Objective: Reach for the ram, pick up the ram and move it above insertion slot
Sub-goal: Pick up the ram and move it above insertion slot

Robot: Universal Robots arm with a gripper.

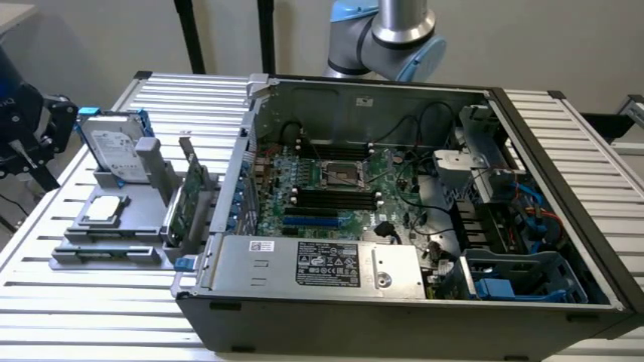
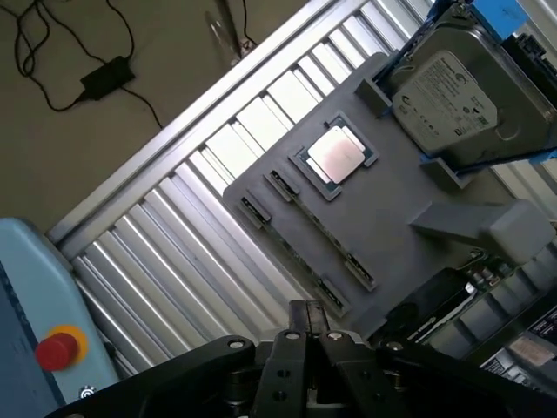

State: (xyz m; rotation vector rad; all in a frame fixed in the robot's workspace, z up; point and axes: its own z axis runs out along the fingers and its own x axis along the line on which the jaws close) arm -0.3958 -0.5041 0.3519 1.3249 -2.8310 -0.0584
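Okay, pincer [image 2: 306,320] hung above the desk [image 2: 174,248], just off the outer edge of the gray fixture [image 2: 409,196]. Pads looked closed together, nothing held.

Ram [image 1: 174,220]: as best I could tell, the two narrow sticks standing on edge in the fixture's long grooves, beside the CPU. Well apart from the pincer.

Edges and room:
- Fixture sat tight against the case wall on the exterior view's left, with bare slats open on its other sides.
- In the wrist view the desk ended at a rail, with floor beyond.
- Case top was open. The black memory slots [image 1: 332,197] lay mid-board, with cables close by toward the exterior view's right.
- Arm [image 1: 393,34] stood behind the case.

Counts:
- On the fixture: one hard drive [image 2: 444,96], one CPU [image 2: 338,154], one expansion card, two ram sticks in the two long grooves.
- One red emergency-stop button [image 2: 57,351].
- One power brick [image 2: 106,77] on the floor.
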